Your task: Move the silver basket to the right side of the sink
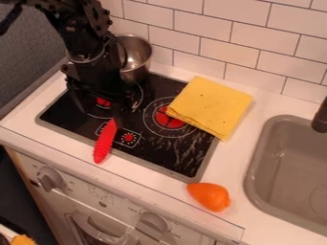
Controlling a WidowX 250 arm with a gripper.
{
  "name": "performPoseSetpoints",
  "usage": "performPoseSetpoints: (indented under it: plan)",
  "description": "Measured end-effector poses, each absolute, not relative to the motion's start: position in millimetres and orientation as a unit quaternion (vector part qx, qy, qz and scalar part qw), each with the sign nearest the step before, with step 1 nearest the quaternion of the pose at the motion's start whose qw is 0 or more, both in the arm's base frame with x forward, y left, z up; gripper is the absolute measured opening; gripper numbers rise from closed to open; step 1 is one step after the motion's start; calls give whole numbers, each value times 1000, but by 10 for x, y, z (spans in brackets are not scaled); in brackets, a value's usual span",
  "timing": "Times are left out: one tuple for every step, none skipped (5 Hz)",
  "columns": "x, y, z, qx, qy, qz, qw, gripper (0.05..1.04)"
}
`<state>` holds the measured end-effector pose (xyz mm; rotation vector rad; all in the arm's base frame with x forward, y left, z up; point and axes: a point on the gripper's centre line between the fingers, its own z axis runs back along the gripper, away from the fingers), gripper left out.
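Hanging tool (pixel 100 114) (metal pot (pixel 138 53) behind)

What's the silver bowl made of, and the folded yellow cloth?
The silver bowl looks like smooth metal, probably steel, because light gleams on it. The yellow cloth seems to be matte fabric, maybe cotton: it lies folded, without shine.

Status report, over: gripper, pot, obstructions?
Gripper open over stove. Silver pot ungripped, behind it near wall. Yellow cloth between pot and sink, possibly in the way.
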<state>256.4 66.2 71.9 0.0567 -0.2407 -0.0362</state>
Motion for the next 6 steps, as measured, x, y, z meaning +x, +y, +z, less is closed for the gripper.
performPoseSetpoints:
  plan:
    - [2544,652,665,24,-108,-16,994,1001]
    - [2827,579,905,24,-131,-18,991,1001]
    - [3201,484,1180,18,-151,-20,988,1001]
    - [3621,454,1374,23,-143,-10,989,1001]
    - [3990,518,1203,49,-102,-8,994,1001]
    - [4177,636,928,77,-64,3,995,1001]
